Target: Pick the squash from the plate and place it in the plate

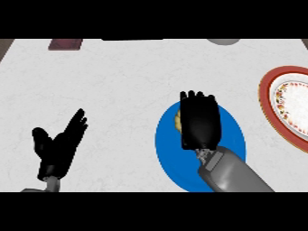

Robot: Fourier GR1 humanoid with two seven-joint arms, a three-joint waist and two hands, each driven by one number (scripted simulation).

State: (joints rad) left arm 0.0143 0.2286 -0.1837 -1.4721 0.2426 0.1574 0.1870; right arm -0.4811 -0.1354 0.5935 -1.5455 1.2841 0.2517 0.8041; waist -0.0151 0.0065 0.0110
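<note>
A: What is seen of the right robot hand (200, 121)?

B: It is held palm down over the blue plate (231, 135), with its grey forearm (233, 173) brought in from the lower edge. Its fingers are stretched forward and laid close together; whether they are curled at the tips cannot be told, since only the back of the hand is shown.

A: And where is the squash (177, 119) found?

B: Only a small yellowish sliver is seen, just at the left edge of that robot hand, on the far part of the blue plate. The rest is hidden beneath the hand. Whether it is grasped or merely covered cannot be told.

A: Is the other plate shown?

B: Yes. A red-rimmed plate (269, 108) with a patterned white centre is placed well to the right of the right robot hand, cut off by the view's right edge. Nothing is seen on it.

A: How is the left robot hand (58, 143) held?

B: It is rested open near the lower left, well apart from the right robot hand and both plates, fingers straight and pointed up and away, thumb spread to the side. Nothing is held by it.

A: Is anything else seen on the worktop (116, 76)?

B: Far beyond the left robot hand, a dark reddish flat object (65, 44) is laid at the far edge, and a pale rounded object (223, 41) is partly shown beyond the right one.
</note>
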